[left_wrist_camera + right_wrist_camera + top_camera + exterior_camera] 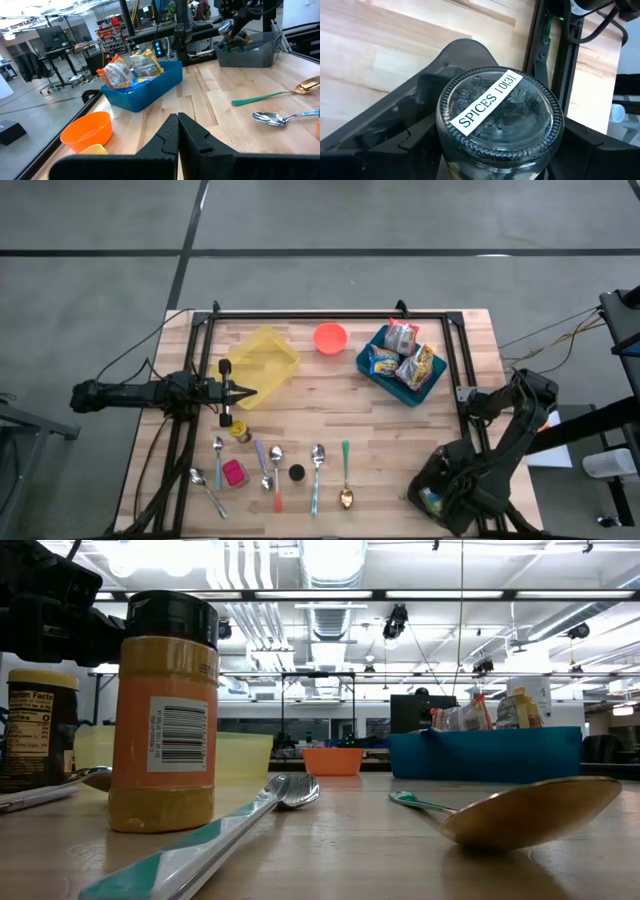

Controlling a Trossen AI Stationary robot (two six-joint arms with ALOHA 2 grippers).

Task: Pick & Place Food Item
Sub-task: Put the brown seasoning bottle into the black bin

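A glass spice jar [500, 117] with a white label "SPICES 10(3)" on its base is in my right gripper [495, 160], which is shut on it. The gripper hangs at the table's near right corner [435, 498], over a dark grey bin [250, 50]. The left wrist view shows the jar [232, 31] raised above the bin's rim. My left gripper [177, 132] is shut on nothing and points level over the table's left side [240, 392]. My right gripper has the jar's glass wall [445, 135] between its two fingers, one on each side. The fingers slant steeply down from above. The jar's base faces the wrist camera. The jar is lifted clear, above the grey bin; the pads themselves are hidden by the jar.
A blue bin [400, 375] of snack packets, an orange bowl [330, 337] and a yellow container [262, 360] stand along the far side. Several spoons [318, 465], a small spice jar [240, 430] and a pink item [233, 472] lie near the front edge.
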